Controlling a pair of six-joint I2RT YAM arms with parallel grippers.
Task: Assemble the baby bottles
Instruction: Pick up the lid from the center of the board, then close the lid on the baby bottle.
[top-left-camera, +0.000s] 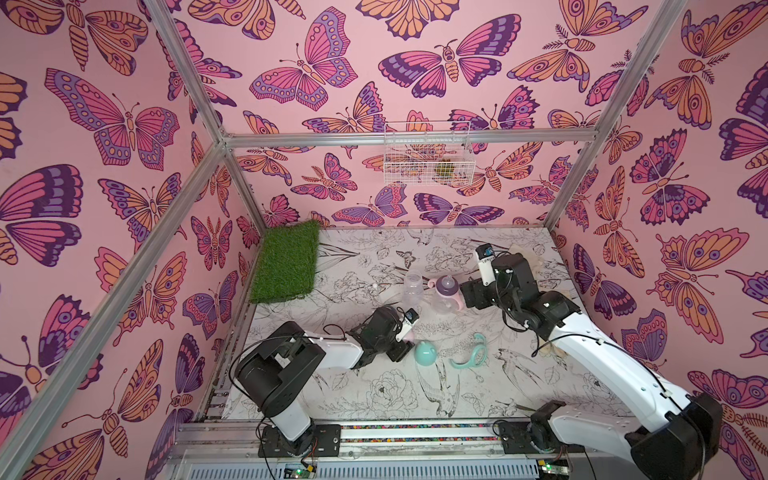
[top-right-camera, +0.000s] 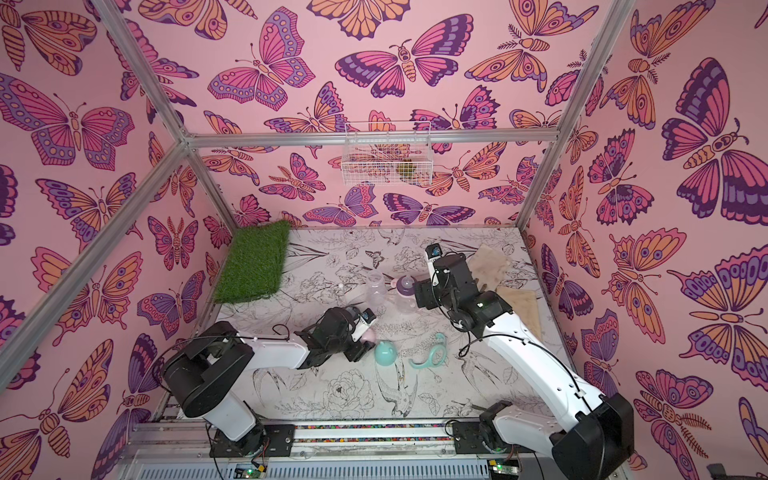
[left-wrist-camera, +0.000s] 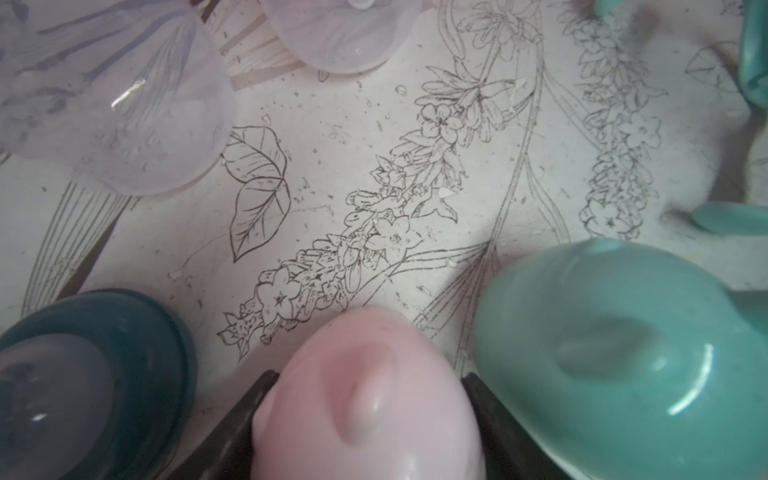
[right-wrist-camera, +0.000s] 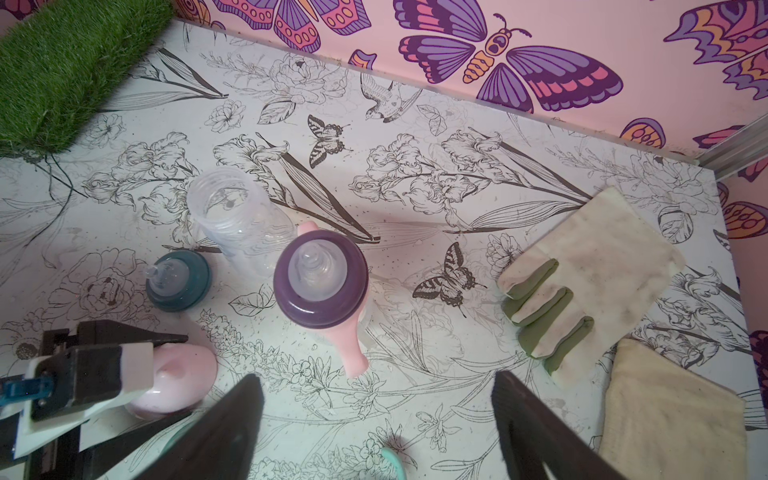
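The left gripper (left-wrist-camera: 368, 380) is closing on the pink cap (left-wrist-camera: 365, 399), with a jaw on each side, down at the table (left-wrist-camera: 332, 187) near the front. The cap looks like a light, hard, glossy dome, so I'd guess it could squirt out of a pinch. Gripping low on the sides, near the rim and clear of the ear bumps, seems the safest hold.

The teal cap (left-wrist-camera: 623, 353) sits just beside it. On the other side is the teal collar (left-wrist-camera: 83, 386), nipple up. The pink bottle (right-wrist-camera: 320, 278) stands upright mid-table with its collar and nipple on but no cap, and the bare clear bottle (right-wrist-camera: 232, 216) is just beside it. Both look thin-walled and empty, so they should be light and easy to tip. The body below the collar looks like the place to steady one.

The right gripper (right-wrist-camera: 376, 376) hangs near the pink bottle, jaws wide apart, holding nothing. The teal ring (top-left-camera: 469, 351) lies flat by the teal cap.
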